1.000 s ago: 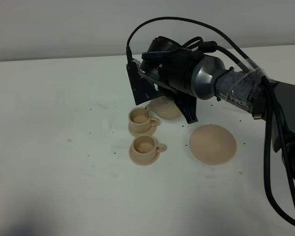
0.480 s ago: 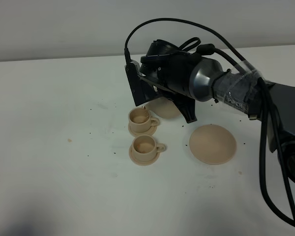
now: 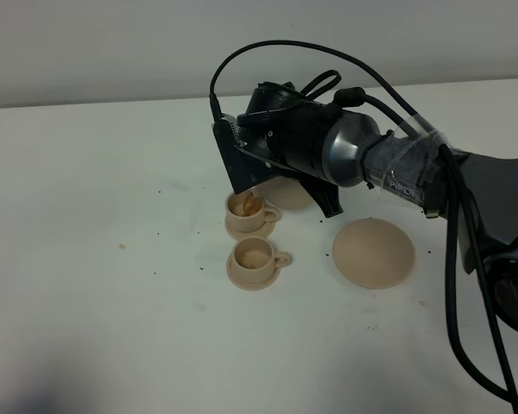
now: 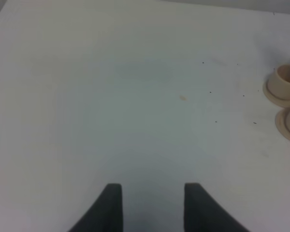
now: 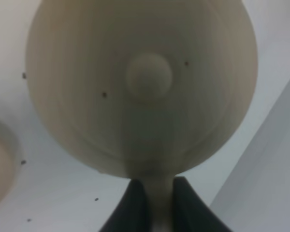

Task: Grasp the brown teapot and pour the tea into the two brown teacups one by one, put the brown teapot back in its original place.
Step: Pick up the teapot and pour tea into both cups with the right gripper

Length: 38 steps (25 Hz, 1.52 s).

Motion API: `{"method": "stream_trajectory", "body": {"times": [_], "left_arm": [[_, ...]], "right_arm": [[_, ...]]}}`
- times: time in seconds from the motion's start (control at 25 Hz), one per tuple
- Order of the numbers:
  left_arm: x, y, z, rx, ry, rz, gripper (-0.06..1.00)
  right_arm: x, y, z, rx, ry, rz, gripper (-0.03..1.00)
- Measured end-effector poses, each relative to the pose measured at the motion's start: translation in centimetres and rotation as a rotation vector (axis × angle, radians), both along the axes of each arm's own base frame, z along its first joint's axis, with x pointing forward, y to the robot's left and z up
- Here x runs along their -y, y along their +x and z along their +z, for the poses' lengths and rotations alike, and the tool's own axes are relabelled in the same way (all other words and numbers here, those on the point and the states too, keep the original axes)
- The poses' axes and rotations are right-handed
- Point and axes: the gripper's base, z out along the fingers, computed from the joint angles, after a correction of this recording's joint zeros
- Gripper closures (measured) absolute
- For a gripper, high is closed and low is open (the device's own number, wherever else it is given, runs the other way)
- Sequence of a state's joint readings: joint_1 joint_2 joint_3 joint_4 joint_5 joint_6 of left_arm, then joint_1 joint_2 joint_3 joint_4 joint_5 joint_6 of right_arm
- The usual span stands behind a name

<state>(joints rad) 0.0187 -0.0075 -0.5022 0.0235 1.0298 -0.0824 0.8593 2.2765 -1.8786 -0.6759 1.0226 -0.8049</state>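
The brown teapot (image 5: 140, 82) fills the right wrist view, lid knob (image 5: 149, 76) facing the camera. My right gripper (image 5: 157, 188) is shut on its loop handle. In the high view the teapot (image 3: 287, 193) is tilted and mostly hidden behind my right arm (image 3: 328, 151), with its spout end over the far teacup (image 3: 244, 210). The near teacup (image 3: 255, 256) stands on its saucer just in front. The flat round plate (image 3: 373, 252) lies bare to the right. My left gripper (image 4: 152, 203) is open over bare table, and both teacups (image 4: 285, 83) sit far to its side.
The white table (image 3: 112, 285) carries small dark specks around the cups. A black cable (image 3: 268, 47) loops above the right arm. A grey wall (image 3: 112, 43) rises behind the table's back edge.
My right arm has shifted left and rolled further, bringing the teapot's spout over the far teacup. The cups and plate have not moved.
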Motion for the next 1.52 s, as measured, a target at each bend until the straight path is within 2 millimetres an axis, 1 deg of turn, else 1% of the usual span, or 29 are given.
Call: {"method": "stream_trajectory", "body": {"times": [0.44, 1.32, 1.52], "left_arm": [[0.00, 0.00, 0.00, 0.000, 0.001, 0.000, 0.62], [0.00, 0.00, 0.00, 0.000, 0.001, 0.000, 0.62], [0.00, 0.00, 0.00, 0.000, 0.001, 0.000, 0.62]], "right_arm": [[-0.25, 0.05, 0.33, 0.051, -0.035, 0.035, 0.86], [-0.26, 0.12, 0.38, 0.055, -0.056, 0.063, 0.86], [-0.47, 0.03, 0.59, 0.084, -0.085, 0.087, 0.86]]}}
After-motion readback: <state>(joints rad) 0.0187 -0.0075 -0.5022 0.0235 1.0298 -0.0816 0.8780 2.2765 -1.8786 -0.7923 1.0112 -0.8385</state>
